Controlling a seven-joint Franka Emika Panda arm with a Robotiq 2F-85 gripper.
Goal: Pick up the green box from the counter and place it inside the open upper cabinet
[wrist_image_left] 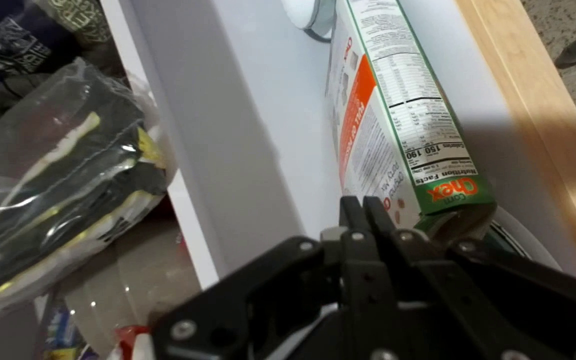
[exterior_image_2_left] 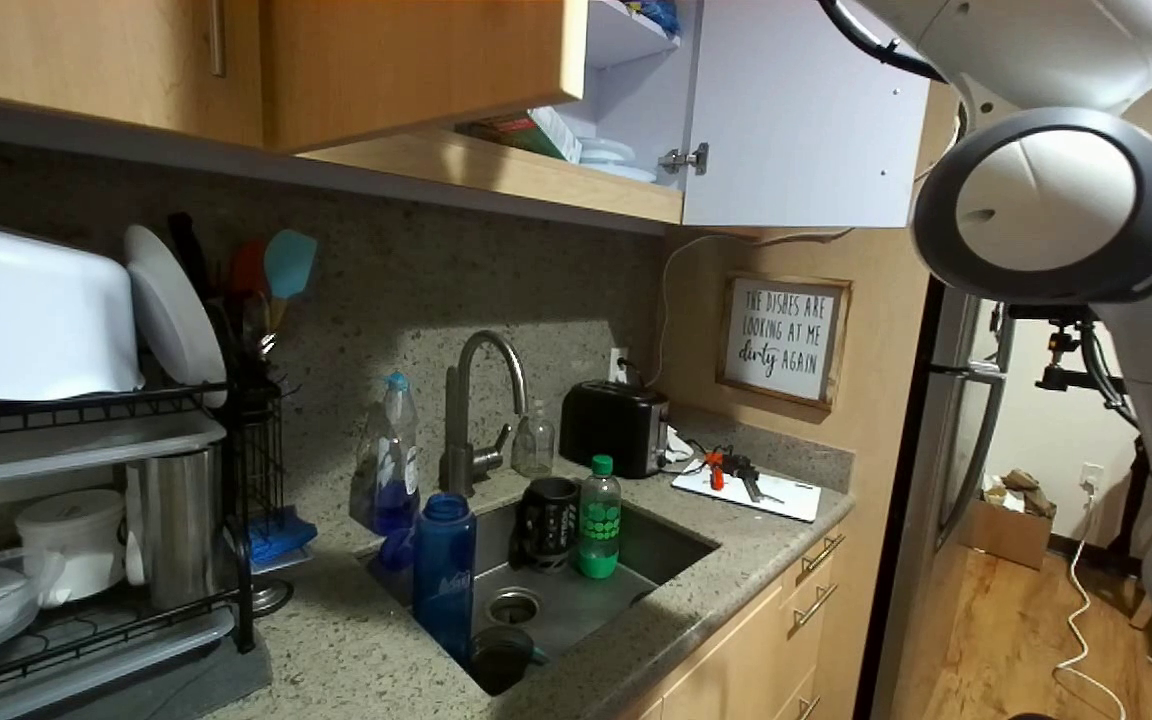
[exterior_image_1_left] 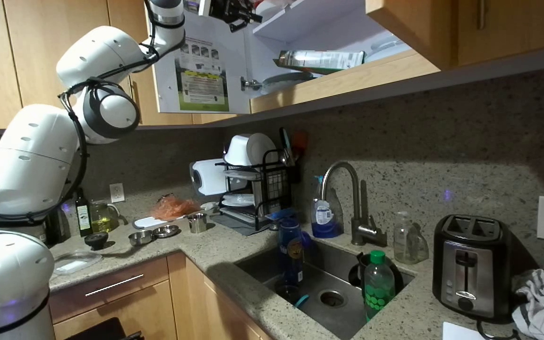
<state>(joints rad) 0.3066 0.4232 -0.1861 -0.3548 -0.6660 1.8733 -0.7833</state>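
The green box (exterior_image_1_left: 321, 59) lies on its side on the lower shelf inside the open upper cabinet (exterior_image_1_left: 347, 81). It shows in both exterior views (exterior_image_2_left: 541, 135), tilted near plates, and in the wrist view (wrist_image_left: 418, 115), with its narrow printed side up. My gripper (exterior_image_1_left: 248, 21) is at the cabinet opening, above and apart from the box in that exterior view. In the wrist view its fingertips (wrist_image_left: 361, 201) are nearly together with nothing between them, seen in front of the box's near end. The gripper is out of view in an exterior view. The counter (exterior_image_1_left: 215, 250) lies below.
Open cabinet doors stand at both sides of the opening (exterior_image_1_left: 165, 89) (exterior_image_2_left: 806, 120). An upper shelf (exterior_image_1_left: 295, 21) holds plastic bags (wrist_image_left: 68, 165). Plates (exterior_image_2_left: 611, 155) stand by the box. Below are a dish rack (exterior_image_1_left: 265, 189), faucet (exterior_image_1_left: 354, 198), green bottle (exterior_image_1_left: 378, 283) and toaster (exterior_image_1_left: 472, 264).
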